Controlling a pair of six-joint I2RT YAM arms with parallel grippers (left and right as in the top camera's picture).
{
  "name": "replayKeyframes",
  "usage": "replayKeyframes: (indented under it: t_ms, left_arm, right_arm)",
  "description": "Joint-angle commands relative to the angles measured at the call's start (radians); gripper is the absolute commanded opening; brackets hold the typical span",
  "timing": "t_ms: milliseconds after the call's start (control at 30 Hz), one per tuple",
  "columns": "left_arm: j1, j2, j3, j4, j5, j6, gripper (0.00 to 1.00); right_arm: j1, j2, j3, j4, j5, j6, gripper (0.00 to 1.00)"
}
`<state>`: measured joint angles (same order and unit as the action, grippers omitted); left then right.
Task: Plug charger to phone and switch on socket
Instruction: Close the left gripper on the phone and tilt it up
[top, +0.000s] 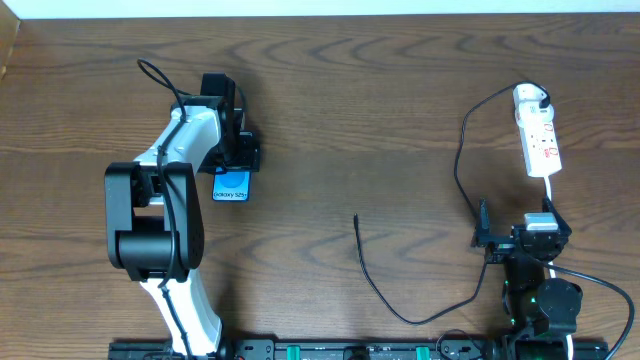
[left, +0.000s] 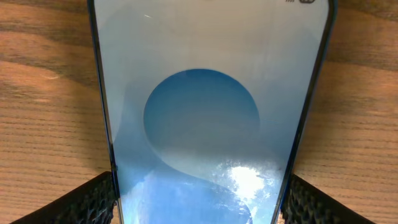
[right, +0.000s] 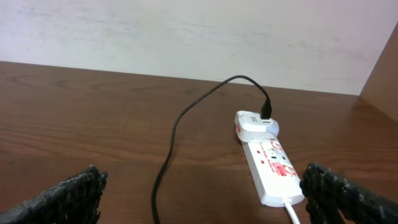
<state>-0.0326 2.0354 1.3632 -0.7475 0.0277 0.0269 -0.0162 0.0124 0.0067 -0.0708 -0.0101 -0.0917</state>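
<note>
The phone (top: 230, 186) lies flat on the table left of centre, its blue screen filling the left wrist view (left: 199, 124). My left gripper (top: 231, 178) reaches down over it, and in the wrist view (left: 199, 208) its black pads (left: 93, 199) press against both long edges of the phone. The charger (top: 372, 275) runs from a free tip near mid-table around to a white adapter (right: 256, 124) plugged into the socket (top: 540, 140) at the right. My right gripper (top: 515, 228) stands open just before the socket (right: 273, 168), nothing between its fingers (right: 62, 199).
The socket's white cord (right: 292, 211) leads back toward my right arm. A pale wall (right: 186, 31) backs the table's far edge. The left arm's white and black body (top: 160, 210) covers the table near the phone.
</note>
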Motion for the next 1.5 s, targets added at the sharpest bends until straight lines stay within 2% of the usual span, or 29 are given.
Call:
replayKeyframes:
  t_ms: [0, 467, 867, 1000, 1100, 1467]
  left_arm:
    - [0.003, 0.011, -0.034, -0.006, -0.013, 0.006, 0.81]
    - [0.003, 0.011, -0.034, -0.011, -0.013, 0.006, 0.71]
    - [0.003, 0.011, -0.034, -0.010, -0.013, 0.006, 0.67]
    - [0.003, 0.011, -0.034, -0.011, -0.013, 0.006, 0.63]
    - [0.003, 0.011, -0.034, -0.010, -0.013, 0.006, 0.57]
    - [0.003, 0.011, -0.034, -0.010, -0.014, 0.006, 0.19]
  right_arm:
    - [0.011, -0.007, -0.001, -0.005, 0.001, -0.011, 0.99]
    - [0.011, -0.007, -0.001, -0.005, 0.001, -0.010, 0.99]
    - [0.011, -0.007, -0.001, -0.005, 0.001, -0.011, 0.99]
    - [0.011, -0.007, -0.001, -0.005, 0.001, -0.011, 0.99]
    - [0.011, -0.007, -0.001, -0.005, 0.001, -0.011, 0.99]
    - [0.011, -0.007, -0.001, -0.005, 0.001, -0.011, 0.99]
